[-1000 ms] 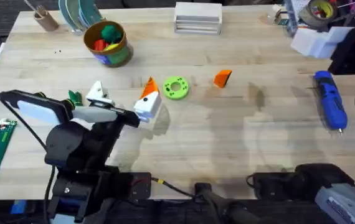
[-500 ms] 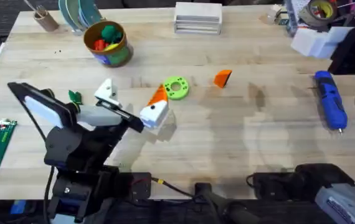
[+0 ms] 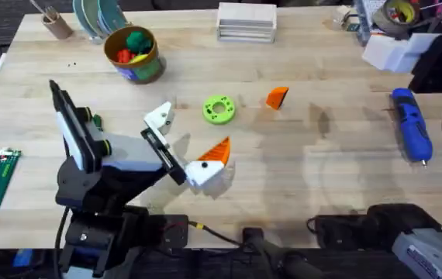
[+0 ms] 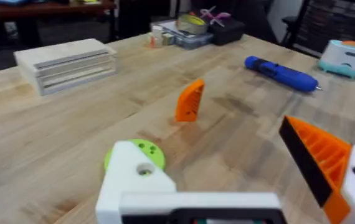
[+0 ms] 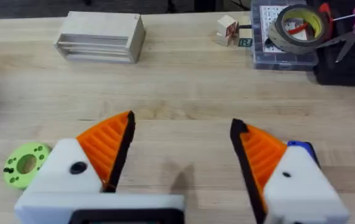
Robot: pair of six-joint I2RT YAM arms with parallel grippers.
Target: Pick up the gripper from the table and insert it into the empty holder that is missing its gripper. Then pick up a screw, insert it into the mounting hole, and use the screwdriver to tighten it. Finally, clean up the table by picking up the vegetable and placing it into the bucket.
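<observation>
Orange gripper upright on wooden surface, mid-far, right of green disc. Left claw spread, empty. Right claw spread, empty. Screwdriver far right. Bucket far left.

The overhead camera looked down and forward over the bench from above the arm bases. The left wrist camera sat low and close, facing across the bench. The right wrist camera looked from higher, toward the far edge. All three shared the green disc and white block.
</observation>
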